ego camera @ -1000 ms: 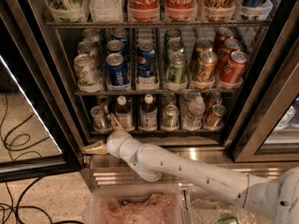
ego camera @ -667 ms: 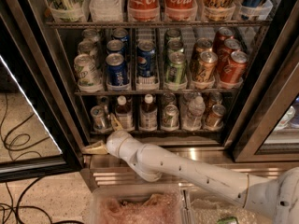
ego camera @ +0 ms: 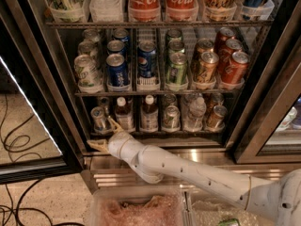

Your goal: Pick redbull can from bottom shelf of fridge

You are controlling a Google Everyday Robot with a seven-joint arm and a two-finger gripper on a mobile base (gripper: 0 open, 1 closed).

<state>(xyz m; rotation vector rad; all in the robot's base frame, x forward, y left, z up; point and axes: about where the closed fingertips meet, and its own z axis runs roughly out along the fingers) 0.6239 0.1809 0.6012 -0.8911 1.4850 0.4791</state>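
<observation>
Your tan-fingered gripper [ego camera: 104, 134] hung with fingers spread, empty, just below slim silver redbull can [ego camera: 99, 118], left edge of dark wire bottom shelf [ego camera: 157, 133].

The fridge [ego camera: 55, 69] stands open, its shelves filled with drinks. On the bottom shelf [ego camera: 155, 133], the redbull can [ego camera: 99, 118] stands at the front of the leftmost lane, just left of two white-capped brown bottles [ego camera: 124, 115]. The white arm reaches in from the lower right, and the gripper [ego camera: 105, 134] sits at the shelf's front edge, just below and beside the can. Its two tan fingers [ego camera: 114, 125] are spread apart with nothing between them: one points up toward the can, the other points left. Mixed cans [ego camera: 116, 69] fill the rack above.
</observation>
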